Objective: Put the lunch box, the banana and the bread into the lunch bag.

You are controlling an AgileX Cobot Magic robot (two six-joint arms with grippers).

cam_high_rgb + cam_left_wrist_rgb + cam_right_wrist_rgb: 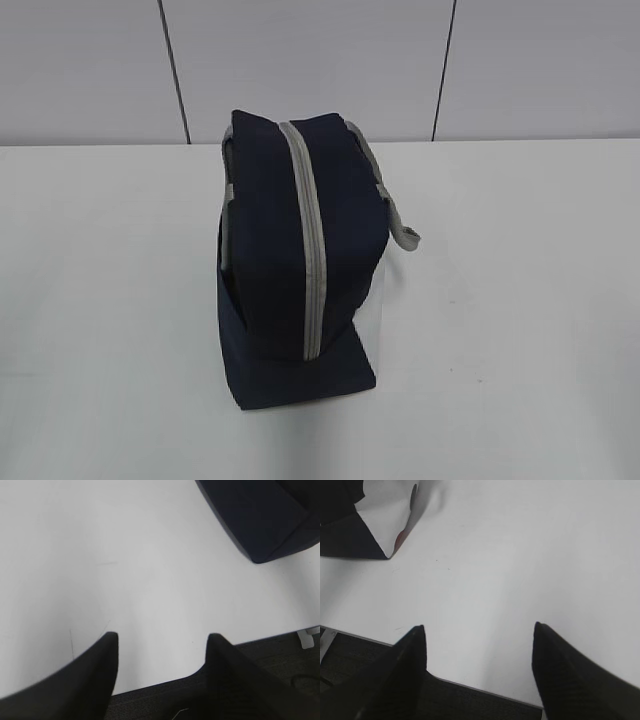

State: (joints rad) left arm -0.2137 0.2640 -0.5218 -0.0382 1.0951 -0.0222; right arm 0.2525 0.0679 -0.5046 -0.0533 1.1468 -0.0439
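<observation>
The navy-blue lunch bag [295, 270] stands in the middle of the white table, its grey zipper strip [309, 250] shut along the top and a grey strap [396, 212] hanging at its right. A corner of the bag shows in the left wrist view [260, 515] and its white side panel in the right wrist view [385, 515]. My left gripper [162, 636] is open and empty over the table's front edge. My right gripper [479, 626] is open and empty, also at the front edge. Neither gripper shows in the exterior view. The lunch box, the banana and the bread are out of view.
The white table [520, 330] spreads on both sides of the bag. A grey panelled wall [320, 60] stands behind it. The table's front edge and dark floor show below both grippers [165, 695].
</observation>
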